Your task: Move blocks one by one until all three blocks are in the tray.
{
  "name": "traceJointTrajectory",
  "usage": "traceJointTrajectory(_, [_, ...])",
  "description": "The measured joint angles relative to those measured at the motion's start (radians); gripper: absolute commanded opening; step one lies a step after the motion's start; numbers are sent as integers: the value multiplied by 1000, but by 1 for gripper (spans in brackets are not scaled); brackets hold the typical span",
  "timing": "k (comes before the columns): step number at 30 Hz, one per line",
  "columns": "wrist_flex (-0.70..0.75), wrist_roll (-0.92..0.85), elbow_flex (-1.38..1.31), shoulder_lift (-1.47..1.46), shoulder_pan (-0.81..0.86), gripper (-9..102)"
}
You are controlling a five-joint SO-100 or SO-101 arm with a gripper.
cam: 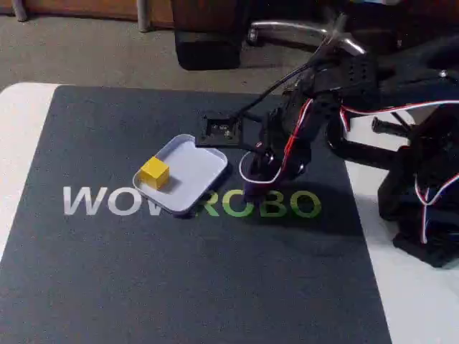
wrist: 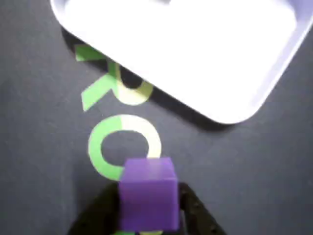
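tool [wrist: 149,205]: clamped on the purple block [wrist: 148,193], sitting just off the tray's corner over the mat lettering
yellow block [cam: 154,173]: already inside the tray [cam: 195,166]
tray: on the dark mat [cam: 143,272], desk [cam: 18,136] underneath

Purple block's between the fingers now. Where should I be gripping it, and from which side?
Grip the purple block on its two opposite flat side faces, coming down from above. In the wrist view the dark fingers already flank those faces squarely, and the cube sits flat on the mat beside the tray, so a centred top-down pinch looks right.
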Motion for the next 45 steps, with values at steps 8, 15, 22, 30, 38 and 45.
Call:
traceJointTrajectory(8, [-20,106,-31,0,-2,-1])
traceJointTrajectory(15, [-43,331,-152,0,-35,-6])
traceJointTrajectory(22, [-46,523,-330,-83,-35,-6])
traceJointTrajectory(30, [-46,581,-485,-221,38,-4])
traceJointTrajectory(38, [-51,558,-495,-239,94,-2])
traceJointTrajectory(45, [-51,540,-497,-249,106,3])
